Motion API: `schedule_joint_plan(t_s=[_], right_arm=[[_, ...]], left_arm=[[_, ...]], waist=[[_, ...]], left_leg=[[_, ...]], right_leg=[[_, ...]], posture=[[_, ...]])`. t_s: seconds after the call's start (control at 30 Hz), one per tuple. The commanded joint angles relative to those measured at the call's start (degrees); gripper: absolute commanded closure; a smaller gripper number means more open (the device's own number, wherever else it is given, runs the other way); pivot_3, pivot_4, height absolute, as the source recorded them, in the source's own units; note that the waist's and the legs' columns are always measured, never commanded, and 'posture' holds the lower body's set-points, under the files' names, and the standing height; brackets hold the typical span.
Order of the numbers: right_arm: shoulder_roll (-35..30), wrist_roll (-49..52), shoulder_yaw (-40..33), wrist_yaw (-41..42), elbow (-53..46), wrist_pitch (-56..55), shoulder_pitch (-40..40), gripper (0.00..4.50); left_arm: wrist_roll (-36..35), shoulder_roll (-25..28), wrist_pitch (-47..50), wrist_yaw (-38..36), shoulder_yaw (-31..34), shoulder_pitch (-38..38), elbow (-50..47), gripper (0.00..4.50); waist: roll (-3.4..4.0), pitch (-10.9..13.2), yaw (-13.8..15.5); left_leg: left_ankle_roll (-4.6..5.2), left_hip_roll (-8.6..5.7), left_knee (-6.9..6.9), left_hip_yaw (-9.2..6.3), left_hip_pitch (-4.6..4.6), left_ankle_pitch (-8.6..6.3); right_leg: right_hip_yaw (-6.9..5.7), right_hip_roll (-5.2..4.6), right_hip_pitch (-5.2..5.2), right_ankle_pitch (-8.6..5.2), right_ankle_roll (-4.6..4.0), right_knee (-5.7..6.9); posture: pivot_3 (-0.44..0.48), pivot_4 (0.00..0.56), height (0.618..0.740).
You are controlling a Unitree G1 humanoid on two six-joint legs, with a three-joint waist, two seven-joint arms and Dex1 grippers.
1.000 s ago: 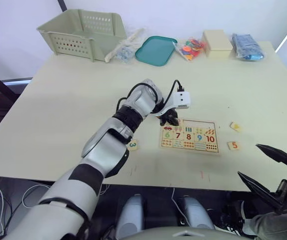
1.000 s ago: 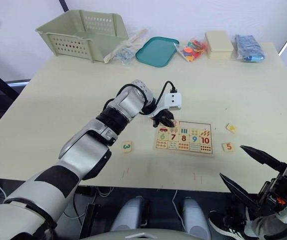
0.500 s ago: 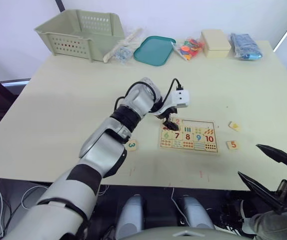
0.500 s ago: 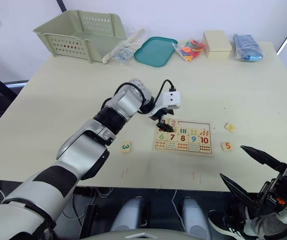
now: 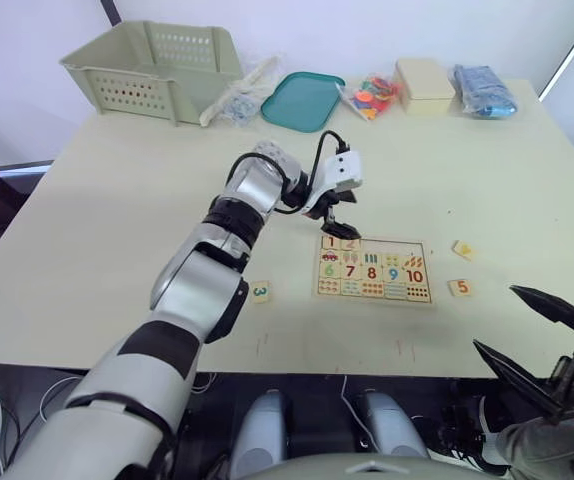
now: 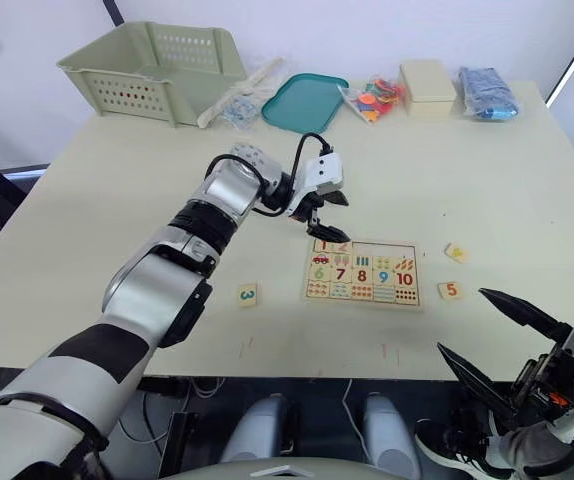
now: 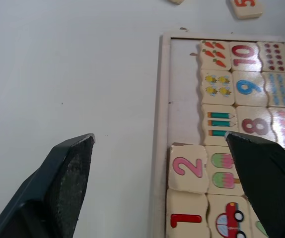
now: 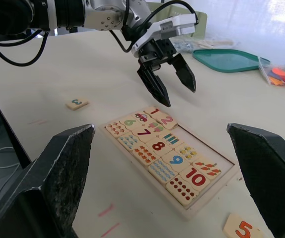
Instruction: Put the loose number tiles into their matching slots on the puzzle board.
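The puzzle board [image 5: 374, 271] lies flat on the pale surface [image 5: 117, 220], near the front edge and right of centre. Its top row of slots [image 7: 184, 119] holds two tiles at the left end: the red 1 tile [image 7: 185, 219] in the end slot, and the pink 2 tile [image 7: 187, 167] beside it, resting slightly askew. The other three slots in that row are bare wood. Below them run the printed 6 to 10 squares with their pictures and dot rows.

Three number tiles are loose on the surface. The green 3 tile [image 5: 260, 292] sits off the board's left side, a little toward the front. The orange 5 tile [image 5: 459, 288] lies just off the board's right end, and another tile [image 5: 463, 250] lies a bit farther back on that side, its digit too small to read.

The left hand [image 5: 339, 221] hovers above the board's back-left corner, over the 1 and 2 tiles, with its two black fingers [image 8: 154, 88] spread apart, holding nothing. The right hand [image 5: 535, 332] is held higher at the front right, its fingertips reaching in over the surface, its fingers [image 8: 68, 173] also wide apart and empty.

Along the back of the surface stand a pale green basket [image 5: 152, 68], a teal tray [image 5: 302, 101], a bag of coloured pieces [image 5: 367, 96], a cream box [image 5: 422, 82] and a blue packet [image 5: 482, 90].
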Motion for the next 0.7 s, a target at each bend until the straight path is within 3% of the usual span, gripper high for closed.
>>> schedule_joint_plan(t_s=[0.03, 0.2, 0.27, 0.7], right_arm=[[-0.1, 0.4, -0.5, -0.2, -0.6, -1.0, 0.1, 0.00], [0.2, 0.2, -0.3, -0.3, -0.8, -1.2, 0.4, 0.00], [0.3, 0.1, -0.3, -0.3, -0.8, -1.3, 0.4, 0.00], [0.3, 0.1, -0.3, -0.3, -0.8, -1.2, 0.5, 0.00]], left_arm=[[0.8, 0.2, -3.6, 0.8, 0.8, -1.3, 1.3, 1.74], [1.7, 0.5, -5.7, 0.9, 1.0, -1.7, 3.1, 3.88], [2.0, 0.7, -6.2, 0.5, 0.9, -1.7, 3.5, 4.41], [4.4, 1.9, -7.8, -1.2, 0.2, -0.6, 3.7, 4.47]], waist=[[0.00, 0.0, 0.0], [0.00, 0.0, 0.0], [0.00, 0.0, 0.0], [0.00, 0.0, -0.1]], left_leg=[[0.00, 0.00, 0.00, -0.01, 0.00, 0.00], [0.00, 0.00, 0.00, 0.00, 0.00, 0.00], [0.00, 0.00, 0.00, 0.00, -0.01, 0.00], [0.00, 0.00, 0.00, 0.01, 0.00, 0.00]], right_leg=[[0.00, 0.01, 0.00, 0.00, 0.00, 0.00], [0.01, 0.00, 0.00, 0.00, 0.00, 0.00], [0.01, 0.00, 0.00, 0.00, 0.00, 0.00], [0.02, 0.00, 0.00, 0.00, 0.00, 0.00]], posture=[[0.000, 0.150, 0.740], [0.000, 0.150, 0.740], [0.000, 0.150, 0.740], [0.000, 0.150, 0.740]])
